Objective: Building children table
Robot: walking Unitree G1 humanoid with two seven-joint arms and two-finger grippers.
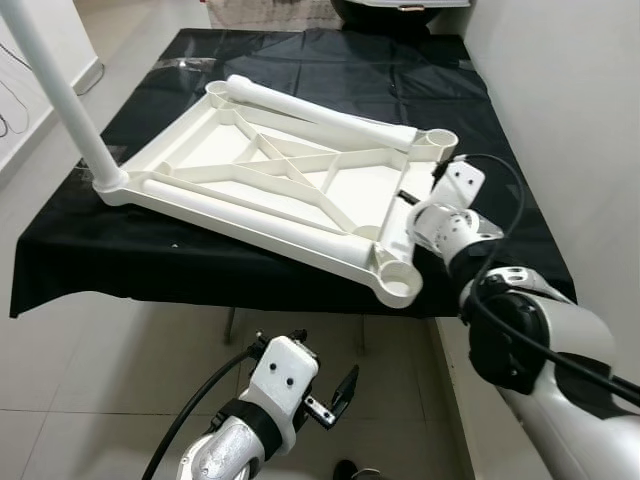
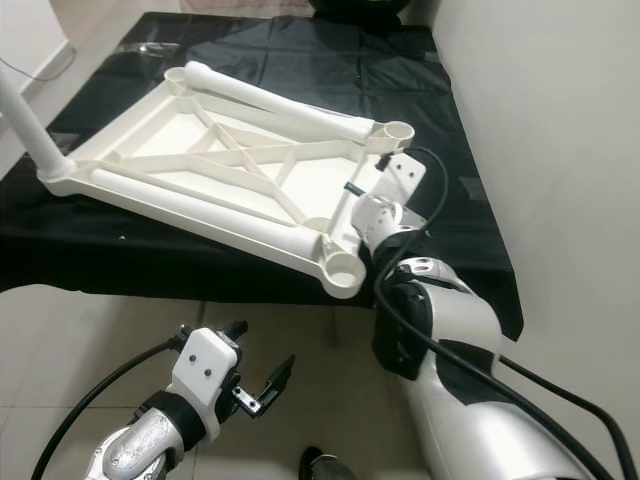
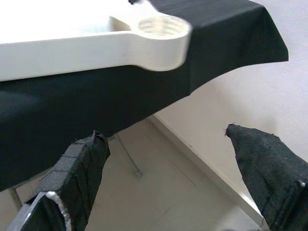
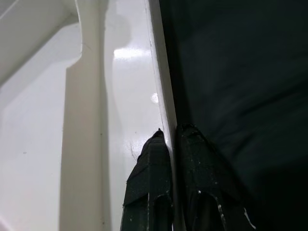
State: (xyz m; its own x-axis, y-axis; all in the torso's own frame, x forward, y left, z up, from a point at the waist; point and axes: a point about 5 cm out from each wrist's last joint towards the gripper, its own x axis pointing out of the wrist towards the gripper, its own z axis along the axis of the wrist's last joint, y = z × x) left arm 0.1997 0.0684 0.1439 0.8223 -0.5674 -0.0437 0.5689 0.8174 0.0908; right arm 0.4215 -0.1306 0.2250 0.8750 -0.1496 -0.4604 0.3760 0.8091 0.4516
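The white plastic tabletop point(image 1: 290, 180) lies upside down on the bench point(image 1: 120, 250), which is draped in a black cloth point(image 1: 330, 70). Its long axis runs from about 10 o'clock to 4 o'clock in the head views. One leg point(image 1: 60, 95) stands screwed into the corner socket at 9 o'clock and rises out past the top of the view. The near corner socket point(image 1: 398, 283) at 5 o'clock is open and sits just at the bench's front edge; the far right socket point(image 1: 438, 141) is open too. Two more white legs lie along the tabletop's long sides.

The right gripper point(image 4: 172, 139) is at the tabletop's right short edge, between the two open sockets. Its jaws are nearly pressed together, pinching the thin rim of that edge, one finger inside the tray and one on the cloth side.

The left gripper point(image 3: 163, 159) is held in front of the bench's front edge, over the tiled floor point(image 1: 120, 380), with its jaws spread wide and holding nothing. A wall point(image 1: 570, 120) stands close along the bench's right side, leaving only a narrow strip of cloth beside the tabletop there.
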